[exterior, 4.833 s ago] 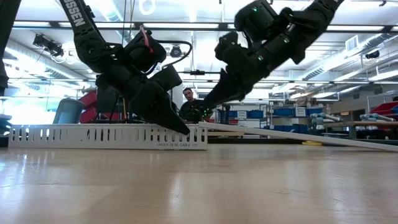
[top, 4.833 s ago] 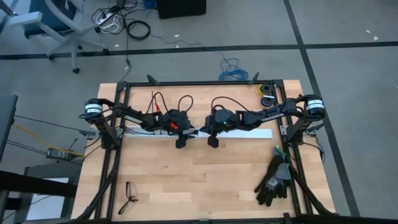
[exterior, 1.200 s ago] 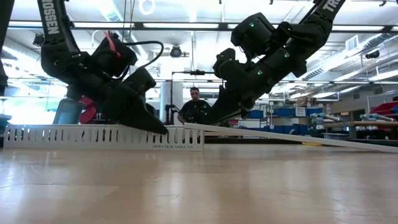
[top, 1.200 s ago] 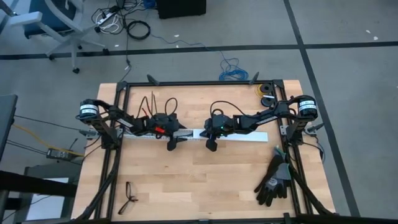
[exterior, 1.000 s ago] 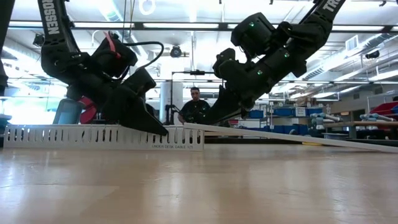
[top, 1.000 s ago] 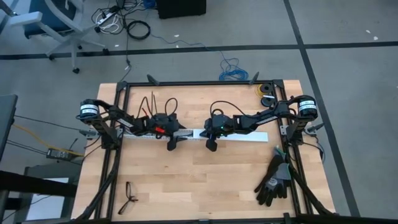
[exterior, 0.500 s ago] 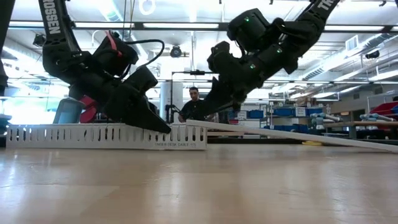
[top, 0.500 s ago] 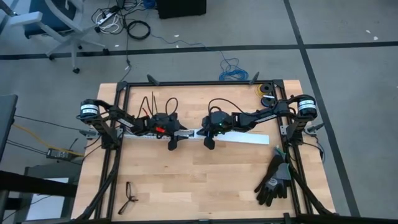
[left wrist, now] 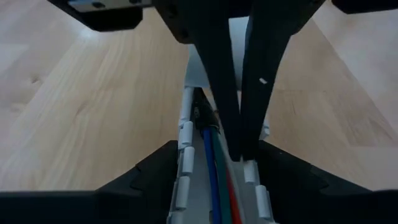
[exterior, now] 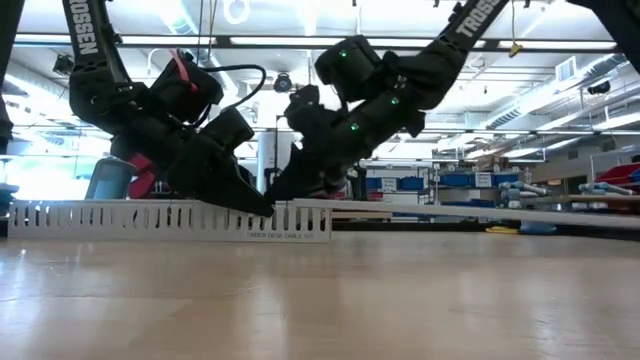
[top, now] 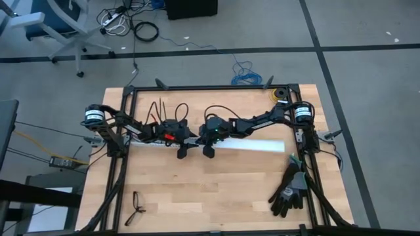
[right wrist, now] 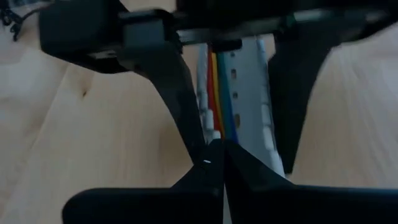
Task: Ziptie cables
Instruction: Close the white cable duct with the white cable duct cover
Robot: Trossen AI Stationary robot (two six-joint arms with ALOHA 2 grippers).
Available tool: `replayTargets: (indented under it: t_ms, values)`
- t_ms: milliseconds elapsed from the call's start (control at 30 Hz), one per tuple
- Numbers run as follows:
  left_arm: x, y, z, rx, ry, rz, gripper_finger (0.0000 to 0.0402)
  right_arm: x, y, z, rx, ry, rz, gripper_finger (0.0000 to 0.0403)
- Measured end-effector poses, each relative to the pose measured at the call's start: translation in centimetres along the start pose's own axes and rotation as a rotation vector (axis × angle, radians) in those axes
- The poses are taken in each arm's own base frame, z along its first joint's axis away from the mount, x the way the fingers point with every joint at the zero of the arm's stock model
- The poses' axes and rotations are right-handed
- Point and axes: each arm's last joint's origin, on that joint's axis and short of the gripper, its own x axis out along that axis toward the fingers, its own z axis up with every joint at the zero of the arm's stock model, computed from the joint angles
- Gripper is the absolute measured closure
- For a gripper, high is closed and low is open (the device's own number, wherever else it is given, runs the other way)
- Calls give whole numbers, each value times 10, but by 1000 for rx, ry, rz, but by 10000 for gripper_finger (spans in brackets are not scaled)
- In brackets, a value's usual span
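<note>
The cables (right wrist: 219, 81), red, yellow, blue and green, lie inside a long white slotted channel (exterior: 150, 220) on the table; they also show in the left wrist view (left wrist: 214, 171). My left gripper (top: 181, 151) is open, one finger on each side of the channel near its right end. My right gripper (top: 209, 151) is shut, its fingertips past the left end of a flat white lid strip (top: 256, 145), just right of the left gripper. The strip runs nearly level toward the table's right. My left gripper slants down over the channel, its fingers (right wrist: 180, 81) standing close beside the two outer walls (left wrist: 185, 155). Whether they touch the walls, I cannot tell. My right gripper reaches past the lid strip's left end (exterior: 303, 204) with its two fingers shut, slanting down toward the table's left. The strip's end sits over the channel's right end.
Black gloves (top: 289, 190) lie at the near right and a pair of glasses (top: 136, 206) at the near left. Rolls of tape (top: 281, 98) sit at the far right corner. A black frame (top: 210, 87) borders the table.
My right gripper has gone toward the table's left and down. The strip has slid left and dropped from a slant to nearly level. Its left end now lies over the channel's right end.
</note>
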Motion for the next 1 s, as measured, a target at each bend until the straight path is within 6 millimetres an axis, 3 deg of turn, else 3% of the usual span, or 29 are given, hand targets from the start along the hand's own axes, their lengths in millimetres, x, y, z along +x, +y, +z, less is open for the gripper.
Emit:
replayTargets:
  t_ms: [167,467,633,767,1000]
  values:
    - [0,0,0,-1,1,2,188,-6,3,11,-55,-27,10,403]
    - [0,0,0,-1,3,3,188,-44,9,29,-64,63,-87,403]
    - [0,0,0,-1,3,3,188,-53,9,14,15,252,-114,403]
    - [0,0,0,-3,6,2,188,-43,7,7,47,262,-104,403]
    - [0,0,0,-1,5,-3,188,-8,2,1,45,151,-28,403]
